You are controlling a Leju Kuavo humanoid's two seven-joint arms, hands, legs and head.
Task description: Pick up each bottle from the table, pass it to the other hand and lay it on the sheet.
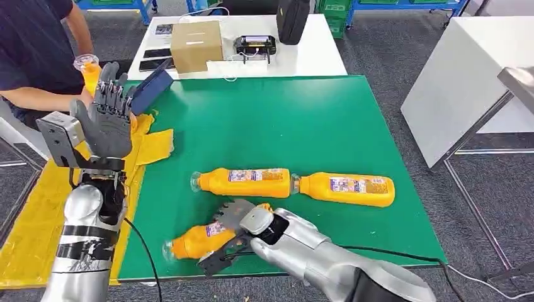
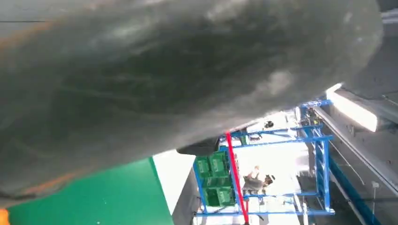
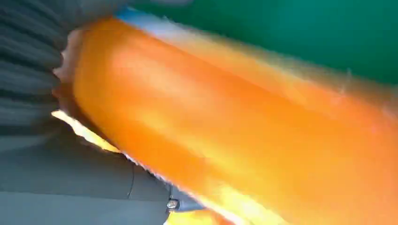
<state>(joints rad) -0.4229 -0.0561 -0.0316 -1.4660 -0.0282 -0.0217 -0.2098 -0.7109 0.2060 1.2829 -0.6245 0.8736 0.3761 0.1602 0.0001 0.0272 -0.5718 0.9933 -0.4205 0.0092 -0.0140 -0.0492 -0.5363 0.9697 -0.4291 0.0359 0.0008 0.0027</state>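
Green table (image 1: pixel 302 126) bears bottles; right hand (image 1: pixel 236 217) is at one bottle (image 1: pixel 195 240), left hand (image 1: pixel 108 119) spread.

Blurred grey hand (image 2: pixel 155 79), green table (image 2: pixel 94 199), blue shelving (image 2: pixel 267 173)

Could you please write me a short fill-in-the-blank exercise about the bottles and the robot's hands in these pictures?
1. The right hand is at the orange bottle nearest the table's ____ edge.
2. Two more bottles lie end to end on the ____ mat.
3. The raised left hand, fingers spread, holds ____.

Missing words: near; green; nothing
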